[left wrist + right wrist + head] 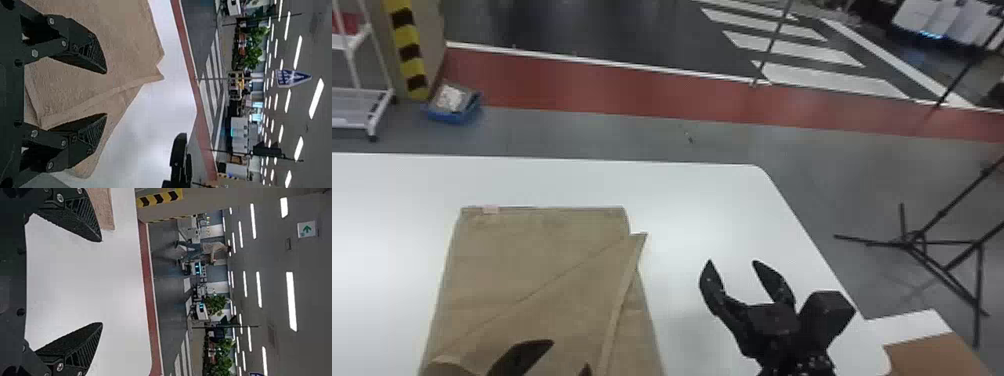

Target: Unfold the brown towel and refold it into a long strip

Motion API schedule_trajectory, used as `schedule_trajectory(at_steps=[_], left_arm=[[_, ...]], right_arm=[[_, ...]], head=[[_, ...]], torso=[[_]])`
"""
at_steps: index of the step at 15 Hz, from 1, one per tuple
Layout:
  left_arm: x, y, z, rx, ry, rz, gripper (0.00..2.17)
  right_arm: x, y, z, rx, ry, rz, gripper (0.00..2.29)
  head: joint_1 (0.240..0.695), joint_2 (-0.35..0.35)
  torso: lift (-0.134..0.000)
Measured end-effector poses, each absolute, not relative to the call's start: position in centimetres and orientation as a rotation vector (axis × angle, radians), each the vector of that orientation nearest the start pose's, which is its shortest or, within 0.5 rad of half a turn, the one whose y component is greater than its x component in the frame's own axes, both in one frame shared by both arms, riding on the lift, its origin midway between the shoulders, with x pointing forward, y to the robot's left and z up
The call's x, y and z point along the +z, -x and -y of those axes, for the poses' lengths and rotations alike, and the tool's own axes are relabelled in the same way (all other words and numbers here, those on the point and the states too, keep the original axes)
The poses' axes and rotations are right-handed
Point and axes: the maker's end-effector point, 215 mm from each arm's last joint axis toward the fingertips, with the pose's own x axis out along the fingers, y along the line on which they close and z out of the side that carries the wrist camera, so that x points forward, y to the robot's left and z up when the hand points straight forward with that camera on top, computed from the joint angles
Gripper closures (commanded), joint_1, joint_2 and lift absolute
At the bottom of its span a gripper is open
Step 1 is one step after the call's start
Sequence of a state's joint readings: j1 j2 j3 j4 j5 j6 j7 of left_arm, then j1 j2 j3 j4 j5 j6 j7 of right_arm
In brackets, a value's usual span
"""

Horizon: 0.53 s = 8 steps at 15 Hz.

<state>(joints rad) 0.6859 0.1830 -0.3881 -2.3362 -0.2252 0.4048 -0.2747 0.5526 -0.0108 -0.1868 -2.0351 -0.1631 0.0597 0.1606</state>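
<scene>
Beyond the brown towel, the grey floor [632, 135] is stretching away, with a red band [602, 92] crossing it. Under the towel, the white table [702, 195] is reaching out past its far edge and both of its sides. Well off to the towel's right, a black stand [912, 242] is spreading its thin legs over the floor. Beyond the towel to the left, a white rack [359, 95] is standing beside a pillar with yellow and black stripes [407, 50].

The brown towel [532, 255] itself is lying folded on the table, its far edge running nearly straight. A slanting fold line is crossing its top, and one layer's pointed corner [641, 237] is sticking out slightly past its right side. To the right of the towel's near part, well apart from it, a brown panel [927, 355] is showing by the table's corner.

The right gripper [732, 261] is hanging to the right of the towel, apart from it, with its fingers standing wide open and holding nothing. The left gripper [569, 354] is hanging over the towel's near part, its fingers parted about halfway and gripping nothing.

Beyond the towel to the left, a small blue tray [454, 117] is sitting on the floor, holding something pale. At the towel's far edge, toward its left corner, a tiny pinkish tag [491, 209] is showing.
</scene>
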Motion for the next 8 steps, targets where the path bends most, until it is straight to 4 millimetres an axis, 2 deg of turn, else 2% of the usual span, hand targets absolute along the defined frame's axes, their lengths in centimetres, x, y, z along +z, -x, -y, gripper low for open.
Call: schedule_trajectory(at_steps=[1,3,6,7,8], left_arm=[[-38.1,-32.8,-3.4,-0.587,-0.128,-0.330,0.01],[-37.4,-36.3,-9.3,-0.469,-0.081,-0.308,0.02],[-36.8,-41.9,-20.7,-0.246,-0.002,-0.264,0.02],[-37.0,-43.3,-24.5,-0.174,0.026,-0.255,0.02],[-37.3,-44.1,-27.3,-0.121,0.054,-0.251,0.02]], right_arm=[[-37.2,-42.3,28.6,0.023,-0.048,-0.136,0.13],[-37.0,-42.4,25.2,0.119,0.024,-0.175,0.12],[-37.0,-41.4,18.7,0.332,0.136,-0.248,0.10],[-37.3,-40.6,16.5,0.415,0.169,-0.287,0.11],[-37.7,-39.6,14.6,0.490,0.188,-0.328,0.11]], head=[[0.695,-0.350],[0.695,-0.252],[0.695,-0.047],[0.695,0.085],[0.695,0.151]], torso=[[-0.118],[-0.118],[-0.118],[-0.118],[-0.118]])
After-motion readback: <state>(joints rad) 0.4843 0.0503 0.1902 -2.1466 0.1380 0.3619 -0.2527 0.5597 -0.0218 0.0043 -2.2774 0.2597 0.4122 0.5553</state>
